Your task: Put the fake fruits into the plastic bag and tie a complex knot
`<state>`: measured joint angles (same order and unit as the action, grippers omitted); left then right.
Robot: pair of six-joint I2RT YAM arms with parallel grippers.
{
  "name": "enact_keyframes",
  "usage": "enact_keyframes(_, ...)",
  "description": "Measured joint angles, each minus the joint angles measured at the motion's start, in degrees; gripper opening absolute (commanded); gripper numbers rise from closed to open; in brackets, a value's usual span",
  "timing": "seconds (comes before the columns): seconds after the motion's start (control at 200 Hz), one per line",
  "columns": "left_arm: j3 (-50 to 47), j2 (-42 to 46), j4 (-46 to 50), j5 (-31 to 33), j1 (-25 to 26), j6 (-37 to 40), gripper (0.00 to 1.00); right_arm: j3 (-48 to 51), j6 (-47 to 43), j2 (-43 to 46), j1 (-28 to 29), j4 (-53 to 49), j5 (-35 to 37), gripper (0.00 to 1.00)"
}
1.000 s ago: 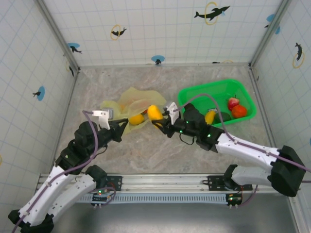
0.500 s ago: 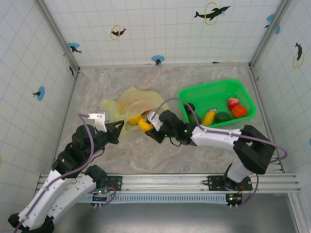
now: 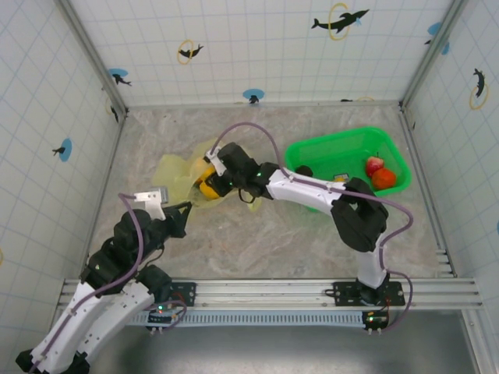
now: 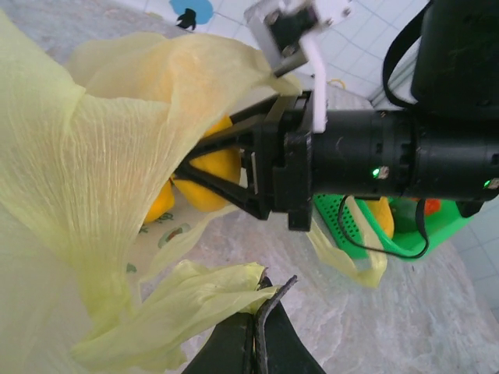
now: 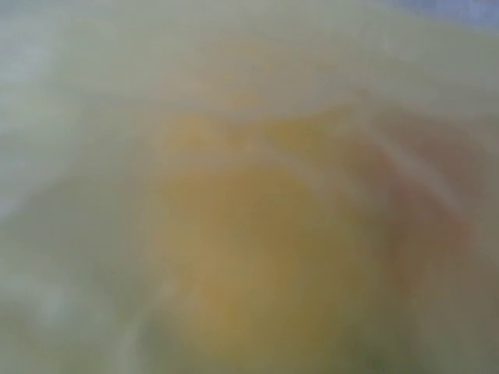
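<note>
Left wrist | left gripper (image 4: 260, 304) pinches plastic bag (image 4: 109, 148) so mouth gapes | right gripper (image 4: 187, 166) inside by yellow fruit (image 4: 222, 165), grip unclear tbh

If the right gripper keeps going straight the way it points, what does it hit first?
Likely the inner film of the plastic bag: the right gripper, holding a yellow fruit, points into its mouth. An orange fruit lies close beside that line; depth unclear.

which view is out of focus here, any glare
Left wrist: sharp, light glows through the translucent yellow-green plastic bag. Right wrist: wholly blurred, a yellow-orange smear behind pale film, lens seemingly too close. Top external: sharp, evenly lit, no strong glare.
</note>
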<state>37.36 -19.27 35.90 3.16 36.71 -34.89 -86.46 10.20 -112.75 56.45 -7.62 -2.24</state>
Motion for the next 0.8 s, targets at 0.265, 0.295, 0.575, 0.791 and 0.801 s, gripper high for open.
enact_keyframes(0.265, 0.20, 1.73, 3.19, 3.56, 0.00, -1.36, 0.00, 8.35, 2.38, -1.86, 2.80, 0.79, 6.12, 0.40)
enact_keyframes(0.295, 0.20, 1.68, 3.34, 3.74, 0.00, -1.36, 0.00, 9.14, 2.47, -1.86, 2.82, 1.11, 6.45, 0.40)
enact_keyframes(0.575, 1.11, -0.68, 3.08, 3.78, 0.00, -0.70, 0.00, 8.83, 3.17, -1.88, 2.34, 4.13, 5.07, 0.46)
enact_keyframes(0.791, 5.20, -5.66, 0.52, 3.48, 0.00, 1.64, 0.00, -2.19, 4.35, -6.08, 2.73, 7.15, 4.70, 0.53)
enact_keyframes(0.801, 5.42, -5.92, 0.28, 3.37, 0.00, 1.77, 0.00, -2.69, 4.48, -6.38, 2.75, 7.32, 4.72, 0.54)
